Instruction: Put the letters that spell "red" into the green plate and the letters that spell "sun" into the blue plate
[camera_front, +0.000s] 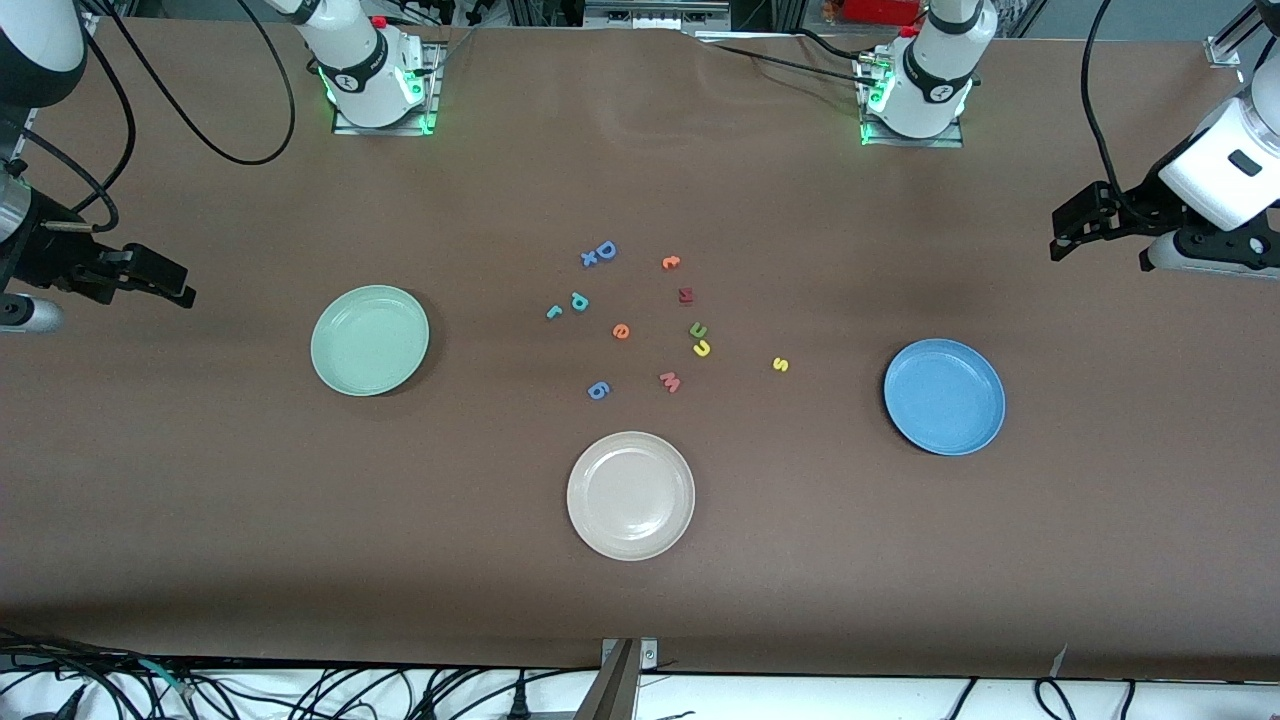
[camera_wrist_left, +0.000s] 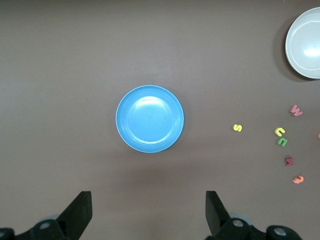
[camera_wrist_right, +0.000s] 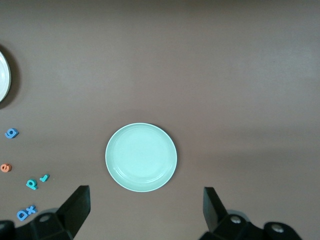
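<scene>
Only front view shows all letters, green plate (camera_front: 369, 340), blue plate (camera_front: 944, 396)

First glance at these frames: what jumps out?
Three plates ring a scatter of tiny foam letters mid-table: the green plate toward the right arm's end, the blue plate toward the left arm's end, the beige plate nearest the front camera. All three sit empty. The left gripper and right gripper wait open at the table's ends.

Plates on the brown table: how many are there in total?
3. The round pale green plate lies toward the right arm's end, the round blue plate toward the left arm's end, and the round beige plate between them, nearest the front camera. None appears hidden.
</scene>
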